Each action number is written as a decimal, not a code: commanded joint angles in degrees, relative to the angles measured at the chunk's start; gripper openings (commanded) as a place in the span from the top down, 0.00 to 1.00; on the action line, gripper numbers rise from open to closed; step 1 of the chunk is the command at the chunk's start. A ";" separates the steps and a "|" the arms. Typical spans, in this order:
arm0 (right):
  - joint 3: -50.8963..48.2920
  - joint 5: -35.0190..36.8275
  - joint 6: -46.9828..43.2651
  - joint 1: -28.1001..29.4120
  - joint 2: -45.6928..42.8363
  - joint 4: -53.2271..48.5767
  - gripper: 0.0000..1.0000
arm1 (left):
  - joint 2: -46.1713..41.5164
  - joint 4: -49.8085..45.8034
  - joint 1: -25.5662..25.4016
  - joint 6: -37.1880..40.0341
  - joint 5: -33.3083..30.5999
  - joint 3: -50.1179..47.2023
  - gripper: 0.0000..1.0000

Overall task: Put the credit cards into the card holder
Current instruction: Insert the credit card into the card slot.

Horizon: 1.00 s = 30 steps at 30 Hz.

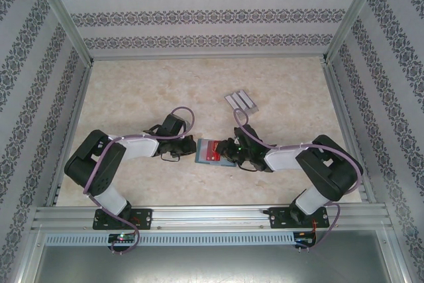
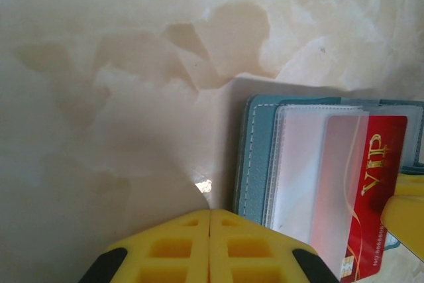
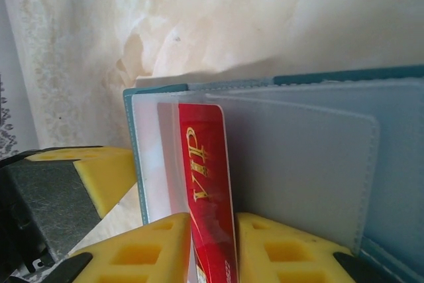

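The beige marbled tabletop (image 1: 132, 97), walled by patterned wallpaper (image 1: 199, 18), is carrying the small teal-blue folding card holder with a grey inside (image 1: 211, 152), lying open toward the near edge, midway between the sides. A red credit card lettered VIP (image 3: 205, 183) is sitting partway in its clear sleeve (image 2: 305, 164). The left gripper (image 2: 210, 230) is closing on nothing just beside the holder's stitched edge, likely bracing it against sliding, while the right gripper (image 3: 213, 250) is straddling the card, fingers narrowly apart, seemingly feeding it in; whether they are pinching it I cannot tell.
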 commanded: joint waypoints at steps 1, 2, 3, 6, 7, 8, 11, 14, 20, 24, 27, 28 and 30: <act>0.47 2.80 -1.99 0.40 -1.80 -7.62 0.74 | 3.28 -1.54 -1.36 -0.17 -1.43 0.53 0.94; 0.59 2.96 -2.40 0.47 -2.37 -8.47 0.74 | 3.44 -1.83 -1.40 -0.15 -1.57 0.73 0.94; 0.85 3.25 -2.90 0.45 -2.75 -9.63 0.74 | 3.55 -1.88 -1.37 -0.21 -1.45 0.75 0.94; 1.50 4.15 -4.17 0.40 -3.70 -12.30 0.79 | 4.23 -2.58 -1.36 -0.72 -1.86 1.03 0.95; 1.60 3.99 -4.17 0.46 -3.60 -12.14 0.83 | 4.58 -3.28 -1.42 -0.58 -2.23 1.28 0.95; 1.85 3.44 -4.36 0.52 -3.37 -11.88 0.87 | 4.89 -3.64 -1.37 -0.57 -2.31 1.63 0.95; 3.11 2.95 -5.25 0.93 -2.25 -12.05 0.95 | 5.68 -3.06 -1.38 -1.04 -1.35 1.75 0.95; 3.69 3.09 -4.70 1.75 -1.41 -11.15 0.96 | 5.92 -3.36 -1.42 -0.94 -1.63 1.91 0.96; 6.12 2.87 -4.14 2.89 1.35 -10.78 0.96 | 5.72 -3.45 -1.41 -1.07 -1.63 1.78 0.97; 7.32 4.57 -3.50 4.18 2.57 -11.09 0.90 | 5.98 -4.27 -1.44 -1.27 -1.85 2.17 0.98; 7.49 4.95 -2.09 4.74 3.29 -9.75 0.87 | 5.68 -4.31 -1.50 -1.26 -2.14 1.94 0.98; 7.81 4.57 -1.92 4.80 3.64 -9.67 0.85 | 5.70 -4.71 -1.48 -1.18 -2.41 2.07 0.98; 8.50 4.67 -3.37 4.94 3.14 -10.85 0.80 | 5.69 -4.88 -1.44 -1.17 -2.15 2.25 0.98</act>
